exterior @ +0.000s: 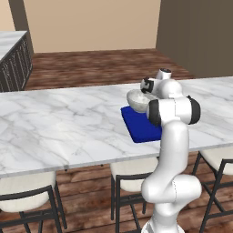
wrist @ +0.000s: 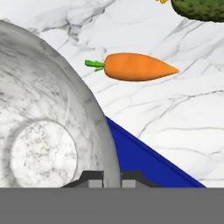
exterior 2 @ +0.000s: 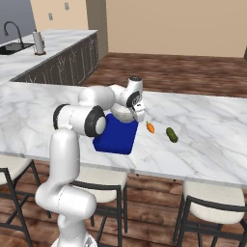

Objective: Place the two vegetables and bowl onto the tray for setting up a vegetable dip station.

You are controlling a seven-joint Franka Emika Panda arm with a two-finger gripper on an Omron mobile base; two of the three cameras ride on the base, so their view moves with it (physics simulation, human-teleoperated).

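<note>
- We see our gripper point(wrist: 111, 178) with its two fingertips point(wrist: 94, 179) pinched on the rim of the bowl point(wrist: 43, 131), one on each side of the wall.
- The bowl sits over the far end of the blue tray point(exterior 2: 116, 137).
- The carrot point(wrist: 138, 67) lies on the marble counter point(exterior: 59, 123) just beside the tray.
- The dark green vegetable point(exterior 2: 171, 134) lies near the carrot, farther from the tray.

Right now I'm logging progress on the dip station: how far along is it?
Nothing finished yet. In hand: the gripper is shut on the bowl rim, bowl at the tray far edge. Left: the carrot and green vegetable lie on the counter.
</note>
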